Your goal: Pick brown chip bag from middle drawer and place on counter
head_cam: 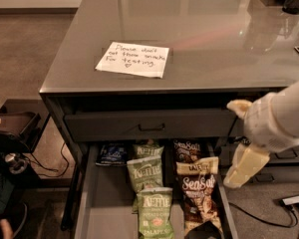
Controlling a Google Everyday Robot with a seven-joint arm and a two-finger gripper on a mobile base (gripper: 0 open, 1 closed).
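The brown chip bag lies lengthwise in the middle drawer, top rearward (hand spread, just right).

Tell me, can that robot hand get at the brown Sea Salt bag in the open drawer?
Probably yes. The gripper hangs beside the middle drawer, which is pulled open, and the brown chip bag lies uncovered on top, with nothing between them.

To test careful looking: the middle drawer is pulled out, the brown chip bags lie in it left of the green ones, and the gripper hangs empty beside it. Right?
No. The camera view shows the brown chip bags right of the green bags. The rest holds: the middle drawer is pulled out and the gripper hangs open and empty at its right side.
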